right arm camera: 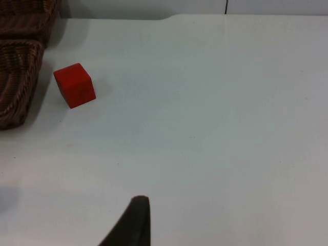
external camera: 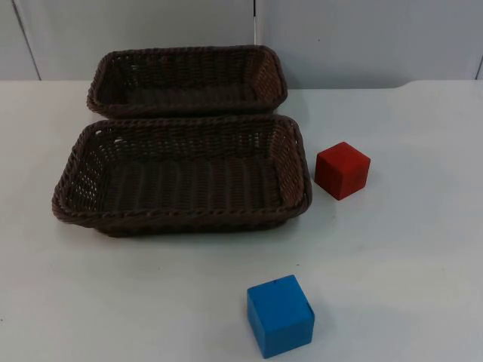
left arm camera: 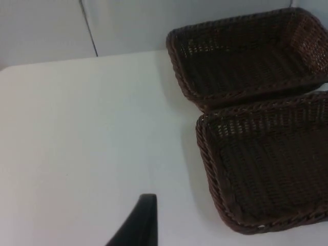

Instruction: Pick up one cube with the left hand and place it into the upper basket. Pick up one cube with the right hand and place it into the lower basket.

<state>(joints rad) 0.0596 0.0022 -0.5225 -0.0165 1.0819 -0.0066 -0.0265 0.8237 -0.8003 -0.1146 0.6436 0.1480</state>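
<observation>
Two dark brown wicker baskets stand one behind the other on the white table, both empty. The upper basket (external camera: 189,51) lies nearer the wall and the lower basket (external camera: 181,219) in front of it. A red cube (external camera: 342,170) sits just right of the lower basket. A blue cube (external camera: 280,314) rests near the table's front edge. My left gripper (left arm camera: 139,223) hovers over bare table left of the upper basket (left arm camera: 177,66) and lower basket (left arm camera: 205,154). My right gripper (right arm camera: 134,223) hangs over bare table well right of the red cube (right arm camera: 75,85).
The grey partition wall (external camera: 339,38) closes the table's far edge behind the upper basket. White table (external camera: 423,249) stretches to the right of the cubes and to the left of the baskets (external camera: 30,286).
</observation>
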